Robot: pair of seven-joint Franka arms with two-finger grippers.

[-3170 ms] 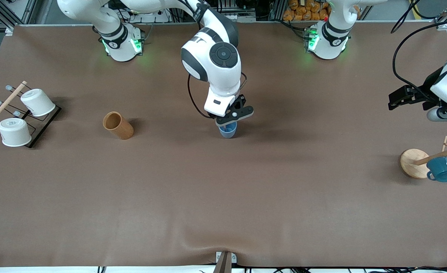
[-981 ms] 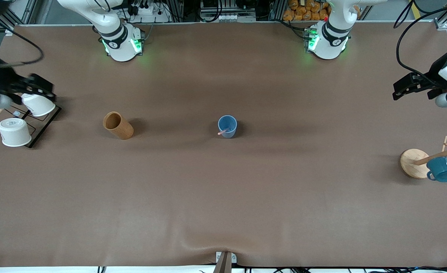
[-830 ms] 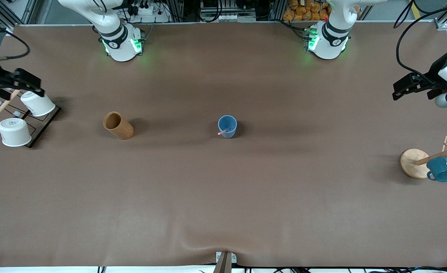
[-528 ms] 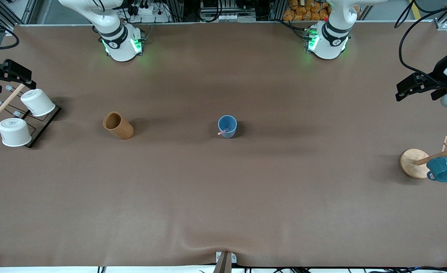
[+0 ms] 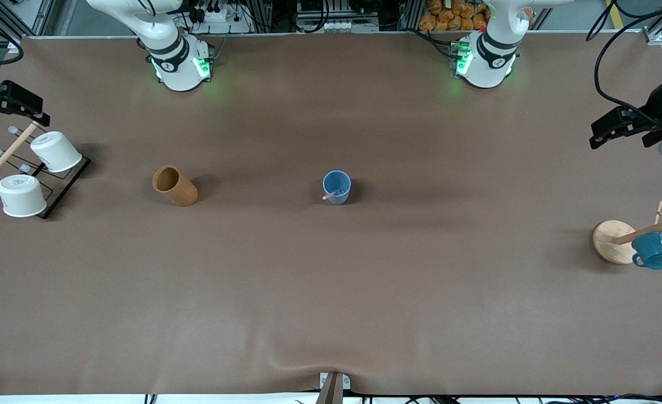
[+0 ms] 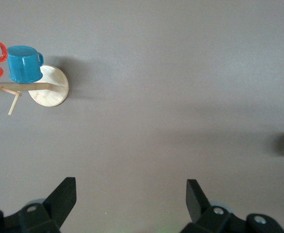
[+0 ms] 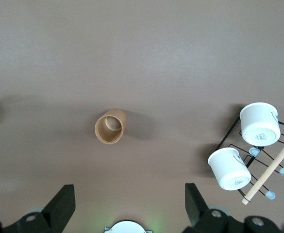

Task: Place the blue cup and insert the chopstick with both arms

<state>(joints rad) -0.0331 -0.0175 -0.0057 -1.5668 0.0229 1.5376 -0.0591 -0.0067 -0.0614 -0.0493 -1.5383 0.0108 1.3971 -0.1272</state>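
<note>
Apparently final step: chopstick [image 5: 329,196] rests inside blue cup [image 5: 337,187], well apart from both pincers; left gripper [image 6: 131,196] and right gripper [image 7: 130,201] spread, empty, over table ends; next: none

no readable text, labels or numbers anywhere

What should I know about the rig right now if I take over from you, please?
Left tool: open, empty, up over the table's left-arm end near the mug tree.
Right tool: open, empty, up over the right-arm end by the white-cup rack.
Blue cup: upright mid-table, with the chopstick inside, leaning on its rim.
Brown cup: on the table, toward the right arm's end.
Done: cup placed, chopstick inserted.
Left: nothing visible; both arms wait.
</note>
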